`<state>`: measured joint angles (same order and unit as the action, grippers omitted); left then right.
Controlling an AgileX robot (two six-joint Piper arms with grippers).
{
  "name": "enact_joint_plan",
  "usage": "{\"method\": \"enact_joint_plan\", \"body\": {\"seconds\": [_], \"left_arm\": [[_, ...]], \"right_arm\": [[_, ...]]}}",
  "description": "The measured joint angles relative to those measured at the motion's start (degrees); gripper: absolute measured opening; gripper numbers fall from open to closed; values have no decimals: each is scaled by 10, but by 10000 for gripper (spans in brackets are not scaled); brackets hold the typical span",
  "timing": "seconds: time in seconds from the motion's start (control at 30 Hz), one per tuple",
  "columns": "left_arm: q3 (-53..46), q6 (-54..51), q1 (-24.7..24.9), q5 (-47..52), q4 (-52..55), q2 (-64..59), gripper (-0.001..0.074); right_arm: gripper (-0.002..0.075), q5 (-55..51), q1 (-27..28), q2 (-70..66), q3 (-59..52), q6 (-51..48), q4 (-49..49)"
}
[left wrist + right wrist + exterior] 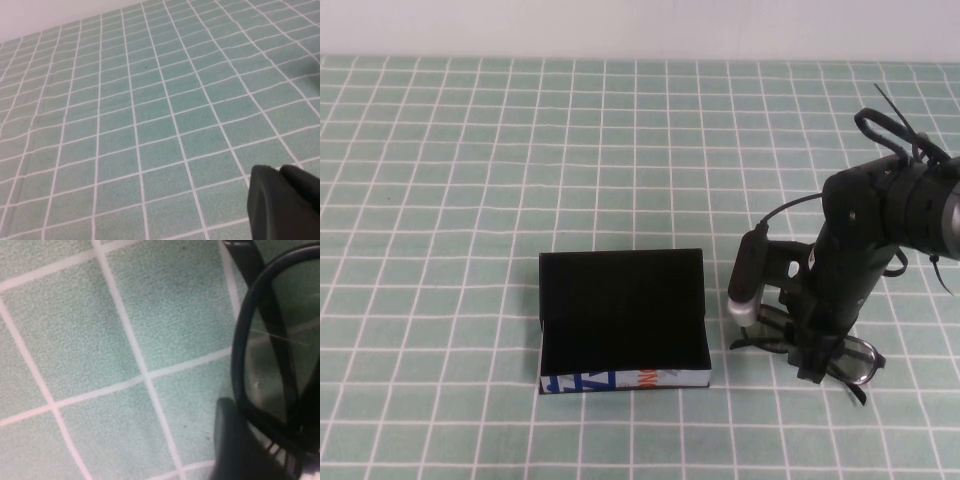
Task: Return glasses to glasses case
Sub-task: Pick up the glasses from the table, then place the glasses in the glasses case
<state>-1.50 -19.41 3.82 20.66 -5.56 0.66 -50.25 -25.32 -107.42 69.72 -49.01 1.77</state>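
The glasses case (pixel 650 379) sits open at the table's front centre, its black lid standing up at the back and its inside empty. The black glasses (pixel 861 361) lie on the green checked cloth to the right of the case. My right gripper (pixel 815 362) is down on them, its fingers closed around the frame near the middle. In the right wrist view the glasses' rim (pixel 241 355) runs between the jaws, with one finger (pixel 232 450) against it. My left gripper (pixel 280 172) shows only in the left wrist view, shut and empty above bare cloth, out of the high view.
Green cloth with a white grid (pixel 470 200) covers the whole table. A pale wall (pixel 620 25) runs along the far edge. The right arm's body and cables (pixel 895 215) stand above the glasses.
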Motion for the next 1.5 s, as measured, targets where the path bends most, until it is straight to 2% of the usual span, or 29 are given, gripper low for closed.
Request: {"method": "enact_joint_plan", "body": {"seconds": [0.8, 1.13, 1.33, 1.5], "left_arm": [[0, 0, 0, 0, 0, 0, -2], [0, 0, 0, 0, 0, 0, -2], [0, 0, 0, 0, 0, 0, -2], [0, 0, 0, 0, 0, 0, -2]], "right_arm": [[252, -31, -7, 155, 1, -5, -18], [252, -14, -110, 161, 1, -14, -22], [252, 19, -172, 161, 1, -12, 17], [252, 13, -204, 136, 51, 16, 40]]}}
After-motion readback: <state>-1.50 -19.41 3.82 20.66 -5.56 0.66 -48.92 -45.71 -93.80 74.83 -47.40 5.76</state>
